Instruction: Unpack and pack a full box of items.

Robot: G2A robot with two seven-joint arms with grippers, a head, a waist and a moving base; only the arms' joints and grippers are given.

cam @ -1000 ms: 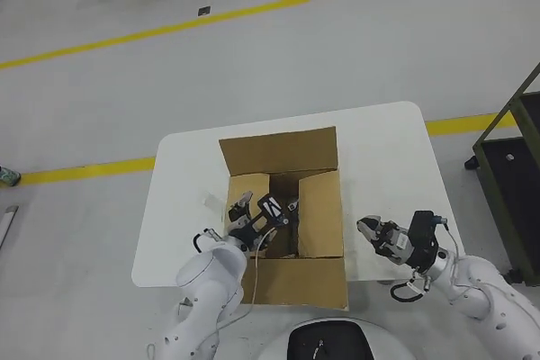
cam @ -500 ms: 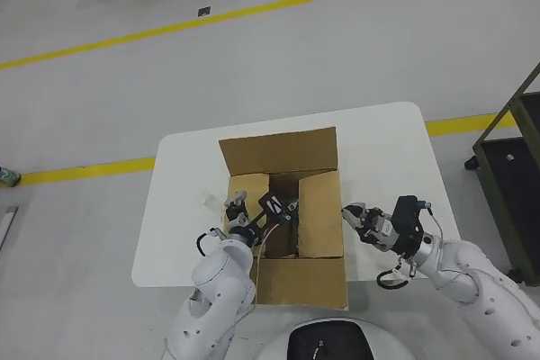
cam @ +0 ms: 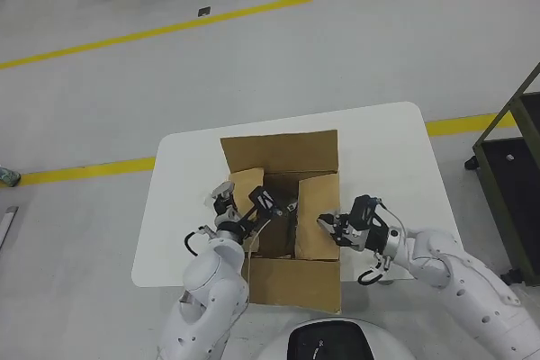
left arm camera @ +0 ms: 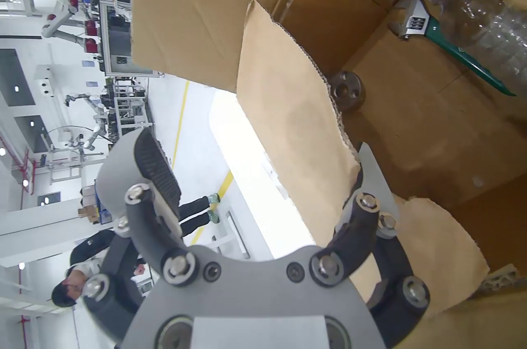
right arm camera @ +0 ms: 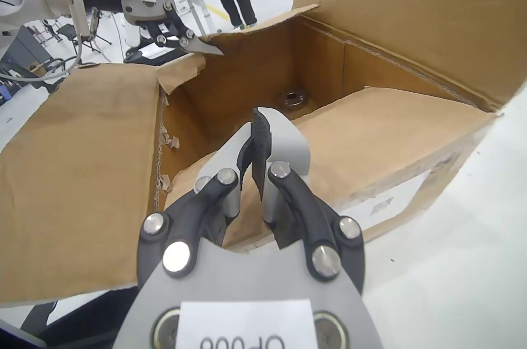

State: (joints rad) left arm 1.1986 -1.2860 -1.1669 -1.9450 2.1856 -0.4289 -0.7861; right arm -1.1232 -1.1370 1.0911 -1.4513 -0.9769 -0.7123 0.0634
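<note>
Cardboard box (cam: 279, 153) sits on the table (cam: 180, 180). Left gripper (left arm camera: 255, 145) released, left flap (left arm camera: 288, 128) between its jaws. Right gripper (right arm camera: 260, 120) clenched on nothing, right flap (right arm camera: 383, 120) just past its tips. Risk: a hard pull could rip the ragged left flap or drag the box. Visible inside: one flange (left arm camera: 348, 90), one wrench (left arm camera: 436, 33), one bottle (left arm camera: 473, 13).

Even overhead light is flooding the floor (cam: 117, 90) and the white table (cam: 387, 144) in the top view, casting only soft, faint shadows. The inside of the box (cam: 279, 148) is lying in deeper shade than its flaps. In the left wrist view the table is glaring to blank white beside the cardboard, and the hall (left arm camera: 49, 38) behind is washing out in bright patches. Both wrist lenses are bending straight lines near the edges.
</note>
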